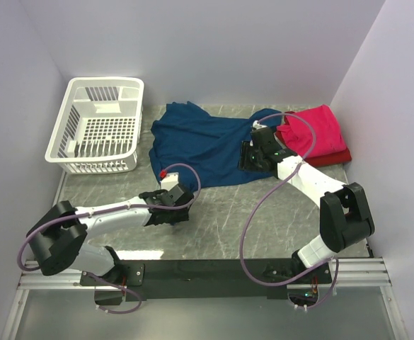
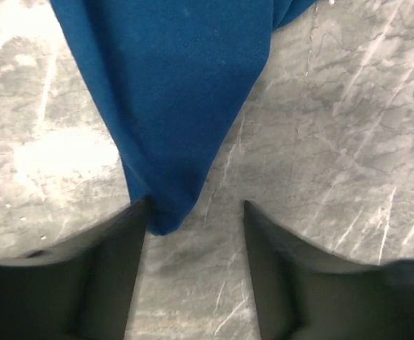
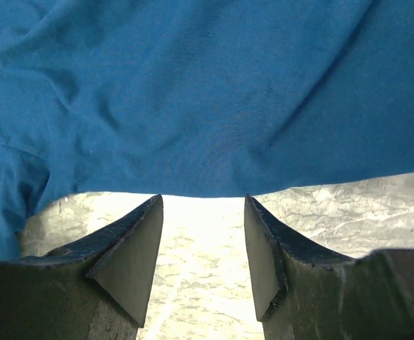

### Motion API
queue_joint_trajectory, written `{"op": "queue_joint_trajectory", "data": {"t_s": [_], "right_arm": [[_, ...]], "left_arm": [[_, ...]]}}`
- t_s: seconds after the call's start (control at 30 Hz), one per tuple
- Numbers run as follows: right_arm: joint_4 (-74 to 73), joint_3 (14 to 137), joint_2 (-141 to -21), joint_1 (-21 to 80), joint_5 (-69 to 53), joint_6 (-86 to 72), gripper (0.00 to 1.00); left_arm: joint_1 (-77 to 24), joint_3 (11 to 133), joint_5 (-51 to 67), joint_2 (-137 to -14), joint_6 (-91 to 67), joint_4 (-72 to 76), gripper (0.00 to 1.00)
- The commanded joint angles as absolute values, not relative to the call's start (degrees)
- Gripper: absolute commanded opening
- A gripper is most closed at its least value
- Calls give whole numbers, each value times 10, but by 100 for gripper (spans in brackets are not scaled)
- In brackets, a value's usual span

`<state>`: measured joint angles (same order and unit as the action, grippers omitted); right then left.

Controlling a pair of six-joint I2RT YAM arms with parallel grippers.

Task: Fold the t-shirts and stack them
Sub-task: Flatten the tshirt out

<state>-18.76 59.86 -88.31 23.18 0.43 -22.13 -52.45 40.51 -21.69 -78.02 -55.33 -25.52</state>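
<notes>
1. While the white basket (image 1: 97, 127) sits far left, the left claw (image 2: 192, 212) stands fairly wide around a near corner of the navy t-shirt (image 2: 178, 106), not yet clamped.
2. Mid-surface (image 1: 214, 219), that shirt lies rumpled and unfolded, so folding it is the work left.
3. At its hem the right claw (image 3: 203, 205) gapes, gripping nothing.
4. Far right, the pink and red t-shirts (image 1: 316, 134) lie folded and stacked, which looks done.
5. No writing is readable.
</notes>
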Motion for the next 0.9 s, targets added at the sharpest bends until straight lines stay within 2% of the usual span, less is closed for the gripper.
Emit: {"op": "queue_joint_trajectory", "data": {"t_s": [0.0,0.07,0.1,0.17,0.2,0.27,0.57,0.7,0.87], "right_arm": [[-173,602,-868,236,12,-227,56],[-173,597,-862,237,19,-226,56],[-171,593,-860,238,21,-226,56],[-170,589,-852,237,18,-226,56],[-168,589,-850,240,17,-227,56],[-166,592,-848,244,14,-223,56],[-191,601,-826,275,22,-221,55],[-199,591,-782,289,11,-227,55],[-214,563,-730,318,17,-229,55]], "left_arm": [[-529,402,-208,-797,-558,-223,55],[-528,410,-207,-809,-558,-235,47],[-529,416,-208,-823,-557,-240,37],[-529,429,-213,-832,-557,-250,25],[-532,431,-214,-834,-557,-254,12],[-535,439,-221,-824,-561,-259,0],[-535,463,-184,-730,-524,-215,0],[-530,465,-147,-641,-516,-177,0],[-444,400,-114,-568,-535,-158,0]]}}
